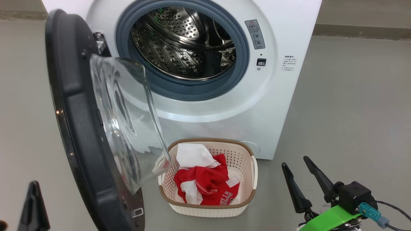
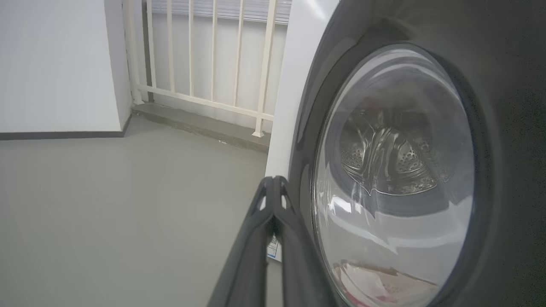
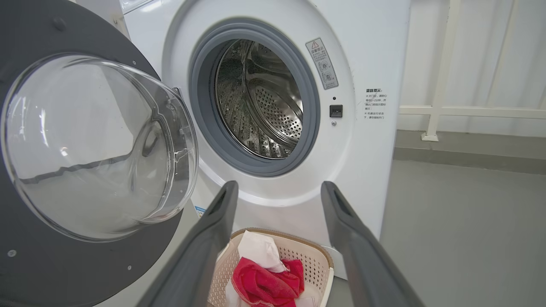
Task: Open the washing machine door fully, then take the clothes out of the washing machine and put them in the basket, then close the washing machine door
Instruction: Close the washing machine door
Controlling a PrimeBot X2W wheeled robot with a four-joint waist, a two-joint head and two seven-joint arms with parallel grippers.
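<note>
Left pincer [image 2: 273, 182] closed, empty; open door [image 2: 503, 85] just right of it. Right pincer [image 1: 294, 162] open; basket [image 1: 208, 208] holding clothes [image 1: 208, 183] to its left.

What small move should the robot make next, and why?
Probably press the shut left gripper against the washing machine door to swing it closed: the drum looks empty and the clothes lie in the basket.

Washing machine door [image 1: 80, 128] stands open; clothes [image 1: 205, 183] fill the basket [image 1: 247, 154] below.
</note>
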